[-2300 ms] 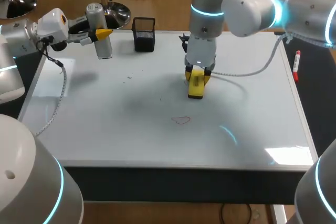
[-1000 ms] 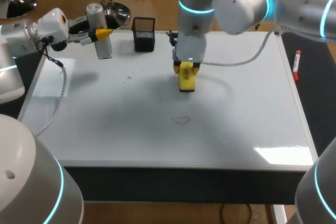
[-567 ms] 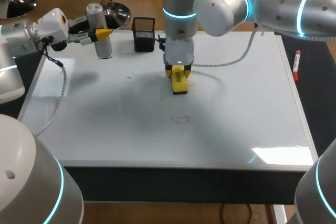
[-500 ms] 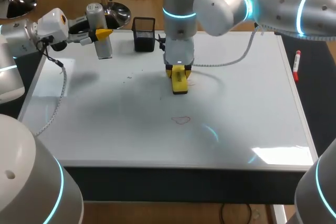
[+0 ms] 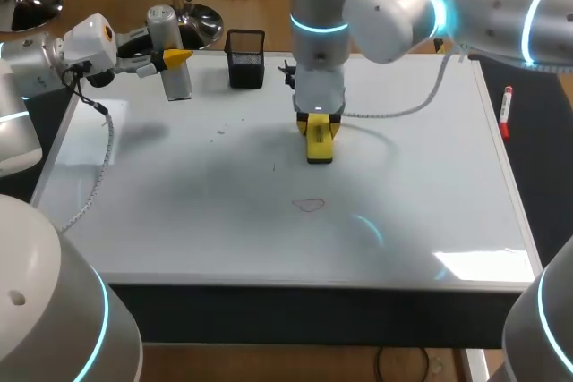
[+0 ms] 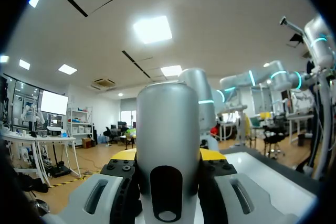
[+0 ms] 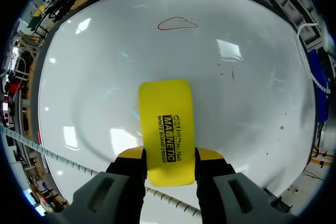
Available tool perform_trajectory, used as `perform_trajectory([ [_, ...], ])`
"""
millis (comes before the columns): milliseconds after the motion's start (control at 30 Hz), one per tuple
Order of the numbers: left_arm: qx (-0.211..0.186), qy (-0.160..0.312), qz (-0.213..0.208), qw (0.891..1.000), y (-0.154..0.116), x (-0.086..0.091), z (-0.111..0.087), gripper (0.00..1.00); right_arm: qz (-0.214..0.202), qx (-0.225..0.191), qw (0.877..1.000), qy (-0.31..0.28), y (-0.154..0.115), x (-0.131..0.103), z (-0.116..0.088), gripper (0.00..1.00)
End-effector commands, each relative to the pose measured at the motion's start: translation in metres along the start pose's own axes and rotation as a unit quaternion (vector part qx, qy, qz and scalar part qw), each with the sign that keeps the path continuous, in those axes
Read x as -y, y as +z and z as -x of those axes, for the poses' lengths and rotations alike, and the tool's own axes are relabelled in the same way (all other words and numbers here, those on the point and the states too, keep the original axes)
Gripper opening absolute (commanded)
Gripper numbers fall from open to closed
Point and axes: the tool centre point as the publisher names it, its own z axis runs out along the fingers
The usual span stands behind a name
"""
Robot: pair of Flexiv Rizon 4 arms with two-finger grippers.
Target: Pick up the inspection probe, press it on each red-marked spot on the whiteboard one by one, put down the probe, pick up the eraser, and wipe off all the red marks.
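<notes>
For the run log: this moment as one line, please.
right gripper: shut on eraser, whiteboard far middle | left gripper: shut on probe, far left | red outline: unwiped, nearer front than eraser

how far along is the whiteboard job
Done: eraser picked up. In hand: the right claw holds the eraser on the whiteboard. Left: a red outline mark nearer the front edge is unwiped, and the left claw holds the probe, not put down.

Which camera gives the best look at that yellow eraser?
The right wrist view: the eraser fills its middle, clamped in the right gripper. The head view shows it small, partly under that arm. The left wrist view misses it.
</notes>
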Motion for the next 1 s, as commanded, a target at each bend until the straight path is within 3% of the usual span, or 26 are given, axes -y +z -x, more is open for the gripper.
perform_trajectory([
  [33, 0.003, 0.001, 0.001, 1.000, 0.001, 0.002, -0.002, 0.00, -0.002, 0.000, 1.000, 0.004, 0.014, -0.003, -0.013, 0.00],
  [333, 0.003, 0.001, 0.001, 1.000, 0.001, 0.002, -0.002, 0.00, 0.011, -0.029, 0.999, 0.020, 0.027, -0.007, -0.048, 0.00],
  [567, 0.003, 0.001, 0.001, 1.000, 0.001, 0.002, -0.002, 0.00, 0.008, -0.036, 0.999, 0.035, 0.023, -0.006, -0.066, 0.00],
  [867, 0.003, 0.001, 0.001, 1.000, 0.001, 0.002, -0.002, 0.00, -0.013, -0.030, 0.999, 0.038, -0.001, -0.007, -0.069, 0.00],
  [1000, 0.003, 0.001, 0.001, 1.000, 0.001, 0.002, -0.002, 0.00, -0.023, -0.003, 0.999, 0.026, -0.024, -0.010, -0.063, 0.00],
])
